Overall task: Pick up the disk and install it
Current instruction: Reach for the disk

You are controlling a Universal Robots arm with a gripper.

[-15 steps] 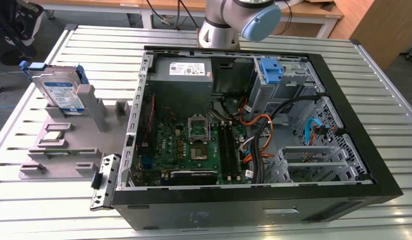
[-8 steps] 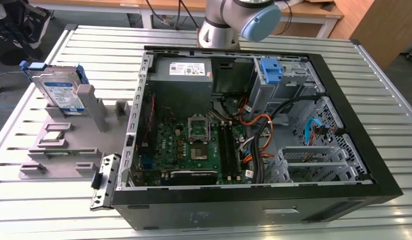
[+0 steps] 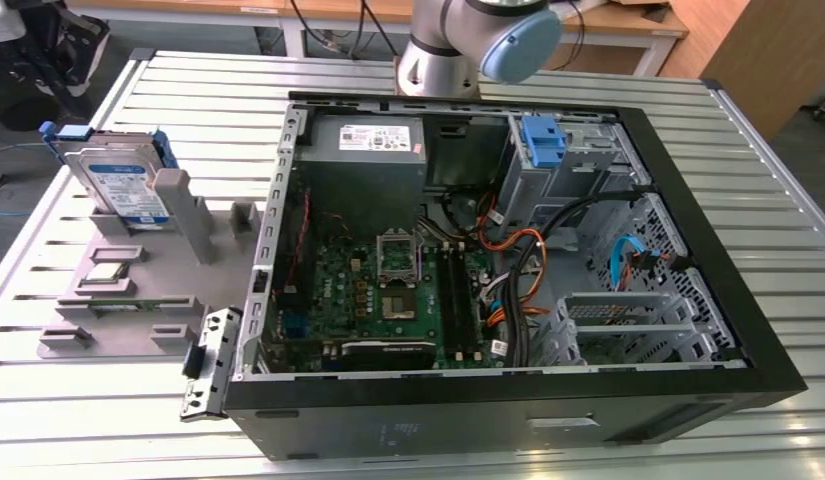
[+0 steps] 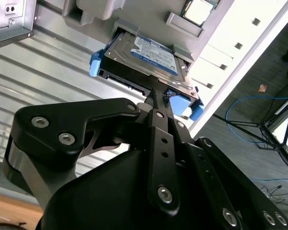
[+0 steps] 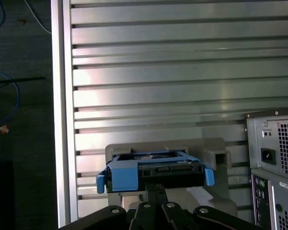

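Slatted metal table (image 3: 212,90) is carrying everything. Nearest the wrist, the gripper (image 4: 152,96) is hanging with fingers pressed together, gripping nothing. Beyond it, the disk (image 4: 151,52) is standing on edge in the grey holder (image 3: 185,240). A good grasp is calling for wide jaws centred between the blue tabs.

Your exterior view looks down steeply from a raised spot, taking in only part of the table (image 3: 199,90). Both wrist views sit close behind the gripper (image 4: 152,93), facing out past its fingertips (image 4: 153,103) to the disk (image 4: 151,55) on its grey stand (image 4: 134,14) just beyond them. All three views share that disk.
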